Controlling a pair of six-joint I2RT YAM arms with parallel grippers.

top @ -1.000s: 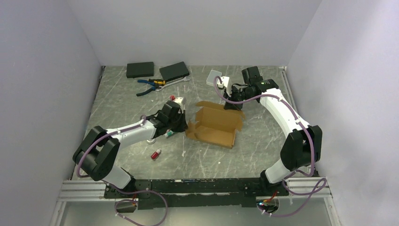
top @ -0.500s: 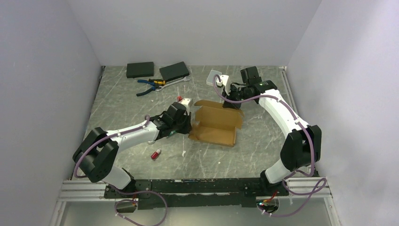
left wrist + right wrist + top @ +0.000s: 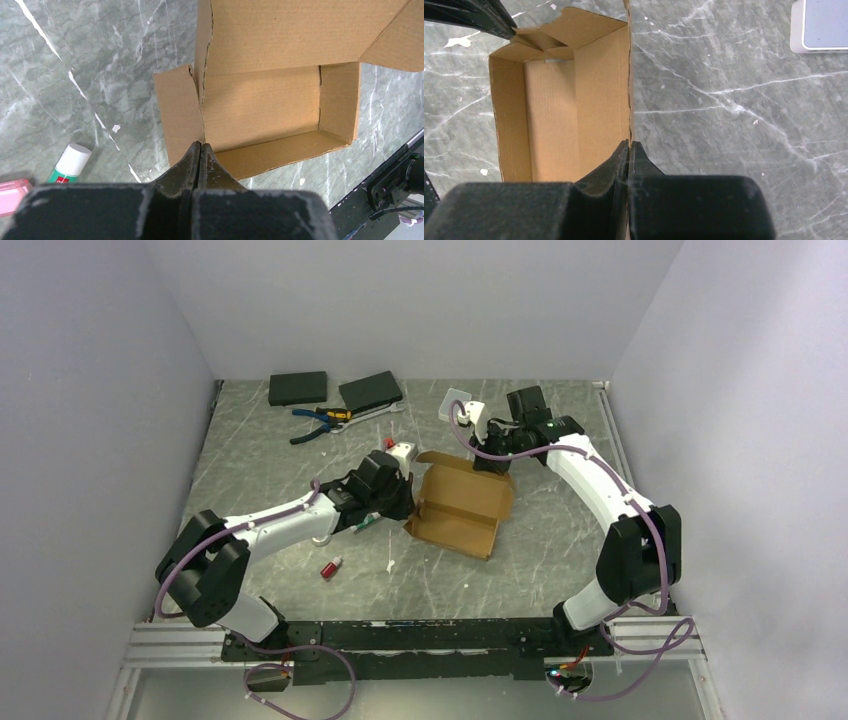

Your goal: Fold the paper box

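Nearest you, a small red tube (image 3: pixel 331 567) lies loose on the marbled table (image 3: pixel 540 570). Just beyond it, your left gripper (image 3: pixel 201 145) has its jaws pressed together on the thin edge of a cardboard wall at the left end of the paper box (image 3: pixel 260 105). The box sits mid-table between the two arms, its tray open upward and an end flap splayed outward beside that grip. A green-and-white glue stick (image 3: pixel 70 162) lies near the left gripper. A pink object (image 3: pixel 12 192) next to it is cut off by the frame, so you can't tell what it is.

On the far side, your right gripper (image 3: pixel 629 145) is clamped on the box's long wall, seen edge-on. Its own housing hides the wall's near stretch. From above, both wrists cover their contact points.

Farther back sit a white case (image 3: pixel 458 403), pliers (image 3: pixel 320 420) and two flat black boxes (image 3: pixel 298 388), all well apart from the cardboard.
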